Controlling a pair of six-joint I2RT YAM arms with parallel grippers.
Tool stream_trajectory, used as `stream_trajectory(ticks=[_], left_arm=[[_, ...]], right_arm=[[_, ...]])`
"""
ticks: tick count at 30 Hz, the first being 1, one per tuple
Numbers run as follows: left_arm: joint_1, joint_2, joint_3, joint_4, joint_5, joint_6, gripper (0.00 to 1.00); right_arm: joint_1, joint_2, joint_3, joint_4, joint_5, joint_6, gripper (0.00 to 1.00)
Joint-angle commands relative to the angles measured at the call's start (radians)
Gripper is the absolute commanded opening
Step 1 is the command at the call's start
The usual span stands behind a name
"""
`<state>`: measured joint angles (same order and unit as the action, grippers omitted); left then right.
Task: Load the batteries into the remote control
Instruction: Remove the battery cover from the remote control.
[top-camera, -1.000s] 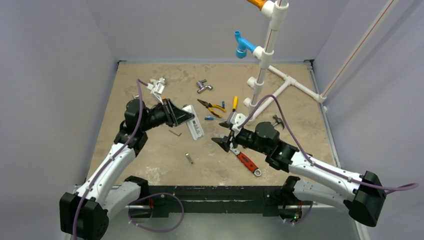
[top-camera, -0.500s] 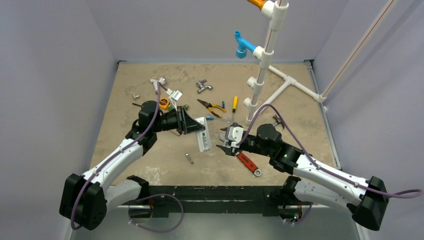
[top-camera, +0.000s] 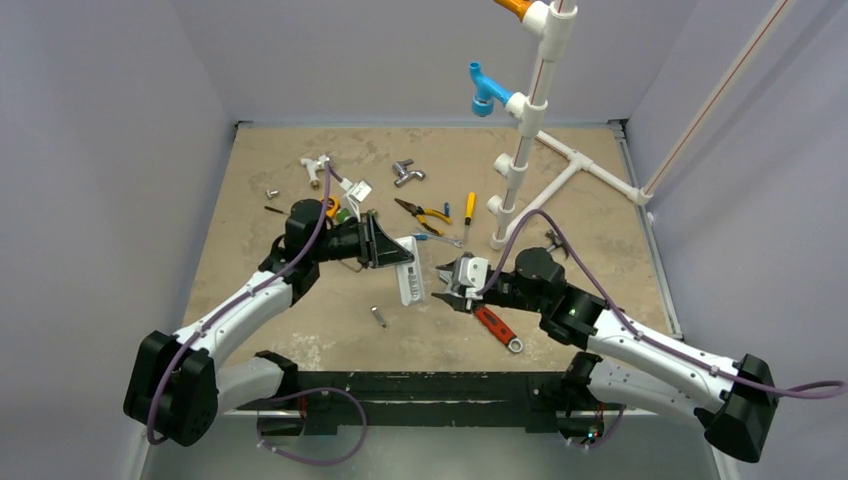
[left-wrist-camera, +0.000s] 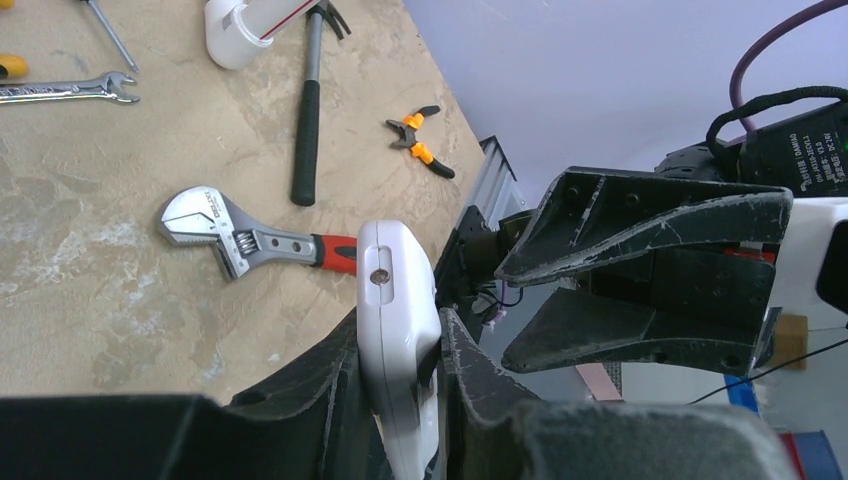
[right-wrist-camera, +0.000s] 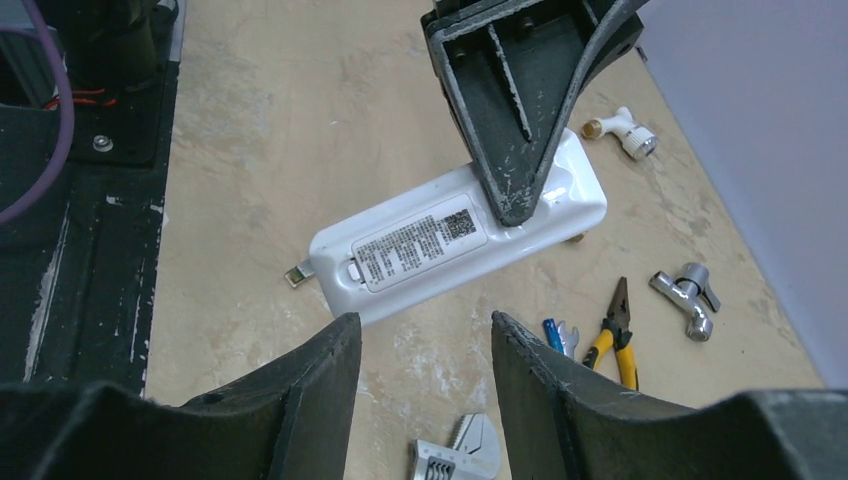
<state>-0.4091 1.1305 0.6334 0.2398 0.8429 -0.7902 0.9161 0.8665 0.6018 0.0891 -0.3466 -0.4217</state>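
Since a second ago the left gripper (top-camera: 392, 250) has edged in, still clamped on the remote control (top-camera: 411, 281), now just beside the right gripper (top-camera: 443, 287), whose jaws stand apart and empty. Mottled tan table (top-camera: 300, 310), grey walls (top-camera: 110, 150). Beyond the remote control: pliers (top-camera: 425, 213). The batteries are too small to pick out.

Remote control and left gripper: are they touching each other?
Touching. The left wrist view shows the remote control pinched between both fingers of the left gripper.

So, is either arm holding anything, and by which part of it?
The left gripper holds the remote control by one end, fingers pressed on its two broad faces. The right gripper, open, holds nothing.
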Motion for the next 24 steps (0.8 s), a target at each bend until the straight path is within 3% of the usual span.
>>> stream_trajectory(ticks=[1, 13, 24], left_arm=[[-0.011, 0.019, 0.046, 0.089, 0.03, -0.014, 0.0], [-0.046, 0.052, 0.092, 0.025, 0.006, -0.011, 0.0], [-0.05, 0.037, 0.103, -0.019, -0.006, 0.006, 0.0]], right_arm=[[0.01, 0.015, 0.014, 0.031, -0.06, -0.061, 0.48], [0.109, 0.1, -0.012, 0.148, 0.032, -0.271, 0.42], [0.115, 0.118, -0.012, 0.139, 0.088, -0.322, 0.35]])
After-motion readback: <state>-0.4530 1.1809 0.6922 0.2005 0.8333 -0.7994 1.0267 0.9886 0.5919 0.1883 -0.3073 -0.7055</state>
